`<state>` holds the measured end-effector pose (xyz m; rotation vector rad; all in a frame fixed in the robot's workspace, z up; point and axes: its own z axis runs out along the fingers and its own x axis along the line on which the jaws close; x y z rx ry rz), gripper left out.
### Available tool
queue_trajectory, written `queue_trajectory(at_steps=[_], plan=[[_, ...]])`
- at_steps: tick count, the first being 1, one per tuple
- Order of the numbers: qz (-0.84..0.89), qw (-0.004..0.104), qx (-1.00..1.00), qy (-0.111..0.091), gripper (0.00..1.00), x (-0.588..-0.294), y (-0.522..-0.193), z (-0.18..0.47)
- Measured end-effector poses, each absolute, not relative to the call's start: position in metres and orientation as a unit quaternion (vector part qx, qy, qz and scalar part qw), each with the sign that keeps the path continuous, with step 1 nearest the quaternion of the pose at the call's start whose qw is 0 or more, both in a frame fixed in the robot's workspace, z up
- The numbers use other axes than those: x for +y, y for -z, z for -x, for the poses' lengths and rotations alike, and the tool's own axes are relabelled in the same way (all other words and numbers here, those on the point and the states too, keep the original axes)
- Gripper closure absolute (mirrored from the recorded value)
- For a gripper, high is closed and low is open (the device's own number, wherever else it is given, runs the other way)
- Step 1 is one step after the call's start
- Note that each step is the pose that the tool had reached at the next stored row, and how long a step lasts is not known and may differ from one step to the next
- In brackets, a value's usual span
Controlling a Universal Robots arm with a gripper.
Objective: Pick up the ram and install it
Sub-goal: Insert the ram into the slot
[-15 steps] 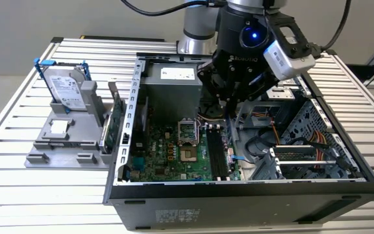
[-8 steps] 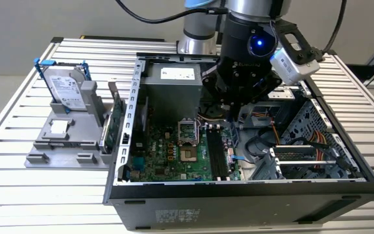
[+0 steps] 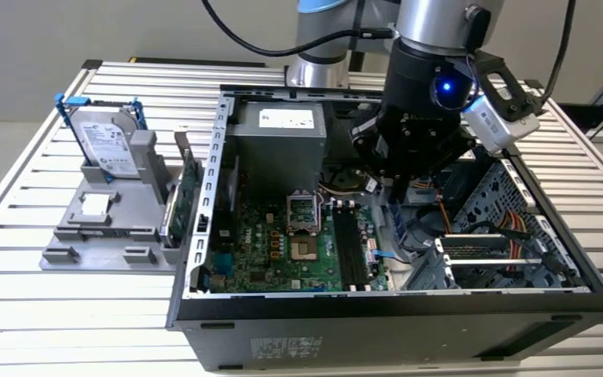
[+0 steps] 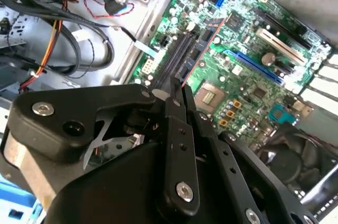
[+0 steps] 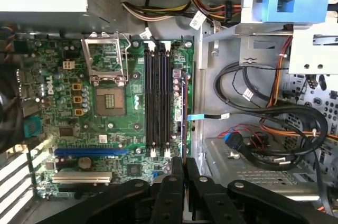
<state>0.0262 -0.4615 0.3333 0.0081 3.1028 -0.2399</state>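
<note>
Drive point(image 3: 104, 138) upright in a grey stand point(image 3: 103, 236) on the worktop point(image 3: 29, 283) at the exterior view's left; case point(image 3: 385, 314) open beside it; end effector point(image 5: 183, 165) clamps the ram point(image 5: 183, 113) edge-on above the motherboard point(image 5: 63, 102), beside two black slots point(image 5: 157, 100).

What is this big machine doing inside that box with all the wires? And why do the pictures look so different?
That is a robot arm reaching into an open computer case on a metal table. One picture comes from a camera standing off to the side. The other two come from cameras riding near the arm's wrist, looking past its black gripper. The gripper pinches a thin dark stick, the ram, seen edge-on over the green motherboard, beside its long black slots. In the exterior view, a silver hard drive stands in a grey holder beside the case.
</note>
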Motion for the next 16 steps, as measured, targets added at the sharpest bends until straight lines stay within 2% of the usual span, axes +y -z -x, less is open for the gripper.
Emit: queue_trajectory(at_steps=[16], plan=[[-0.012,0.014,0.997,0.077,1.00,-0.460,-0.304,-0.019]])
